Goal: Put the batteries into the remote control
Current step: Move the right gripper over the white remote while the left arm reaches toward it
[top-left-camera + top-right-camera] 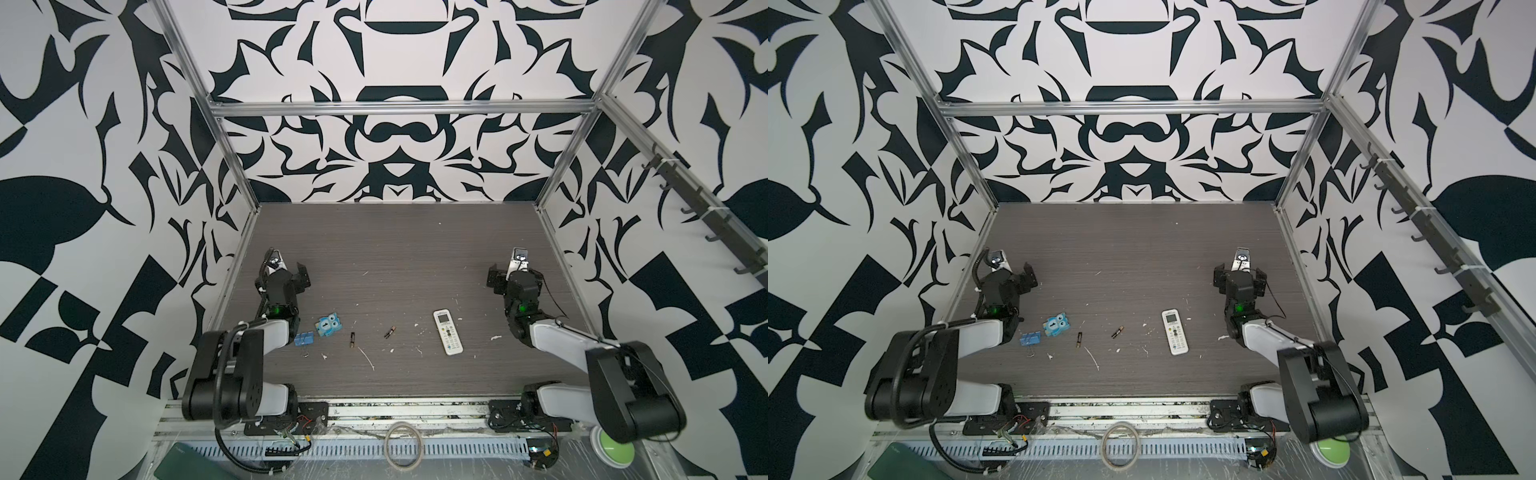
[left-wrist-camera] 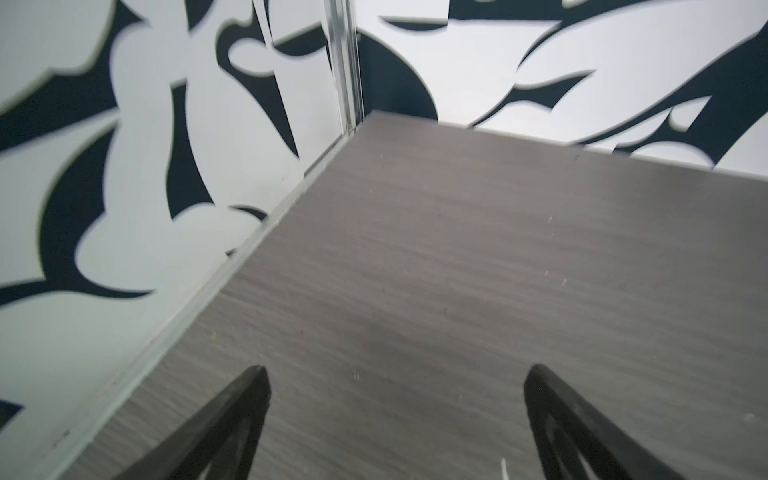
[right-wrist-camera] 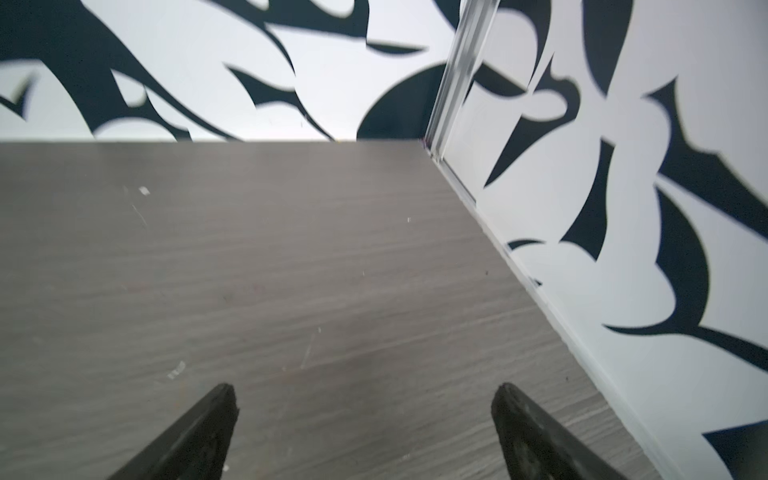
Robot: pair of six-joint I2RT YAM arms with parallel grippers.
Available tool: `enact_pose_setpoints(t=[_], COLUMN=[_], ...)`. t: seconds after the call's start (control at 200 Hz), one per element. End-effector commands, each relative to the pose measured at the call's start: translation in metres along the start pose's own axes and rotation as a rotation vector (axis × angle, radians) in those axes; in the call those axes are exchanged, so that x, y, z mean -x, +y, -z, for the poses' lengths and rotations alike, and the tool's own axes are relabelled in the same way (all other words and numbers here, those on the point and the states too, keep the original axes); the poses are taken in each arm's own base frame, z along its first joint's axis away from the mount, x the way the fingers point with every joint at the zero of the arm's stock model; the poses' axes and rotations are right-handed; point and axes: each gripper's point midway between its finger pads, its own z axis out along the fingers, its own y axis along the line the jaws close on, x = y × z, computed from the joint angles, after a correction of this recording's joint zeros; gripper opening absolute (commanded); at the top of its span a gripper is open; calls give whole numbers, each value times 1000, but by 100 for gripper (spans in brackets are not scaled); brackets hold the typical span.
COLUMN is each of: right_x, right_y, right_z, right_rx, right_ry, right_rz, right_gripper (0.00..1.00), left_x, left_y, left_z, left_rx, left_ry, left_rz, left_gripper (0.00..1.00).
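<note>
My left claw [image 2: 395, 374] and right claw [image 3: 365, 392] are wide open, empty. The batteries [image 1: 352, 338] look hard and rolly; pinch the middle.

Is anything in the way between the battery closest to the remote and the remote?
Nothing big: between that battery and the remote control lies open table with only small white scraps.

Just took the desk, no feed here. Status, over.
Open and empty: left gripper, right gripper. Loose on table: one battery, other battery, both left of remote control, which lies face up. Nothing in the way; blue toy further left.
</note>
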Motion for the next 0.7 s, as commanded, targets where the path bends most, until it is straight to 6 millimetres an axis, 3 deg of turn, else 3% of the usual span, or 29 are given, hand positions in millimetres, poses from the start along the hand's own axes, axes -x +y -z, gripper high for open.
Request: enact_pose_setpoints(t=[0.0, 0.145, 0.27, 0.49, 0.695], right_x=[-6, 9, 3, -33, -56], right_y=[6, 31, 56, 100, 123], right_z=[14, 40, 63, 115, 156], right_rx=[19, 125, 242, 452, 547], right_ry=[128, 169, 258, 463, 558], right_rz=[-4, 11, 16, 46, 76], right_gripper=[100, 100, 100, 100, 100], left_x=[10, 32, 36, 12, -9], left_y=[-12, -26, -52, -108, -146], left_z=[16, 45, 69, 106, 151], left_rx=[-56, -83, -191, -500, -680], left_ry=[69, 101, 195, 377, 445], left_rz=[10, 104, 172, 263, 223], left_gripper=[99, 99, 99, 99, 99])
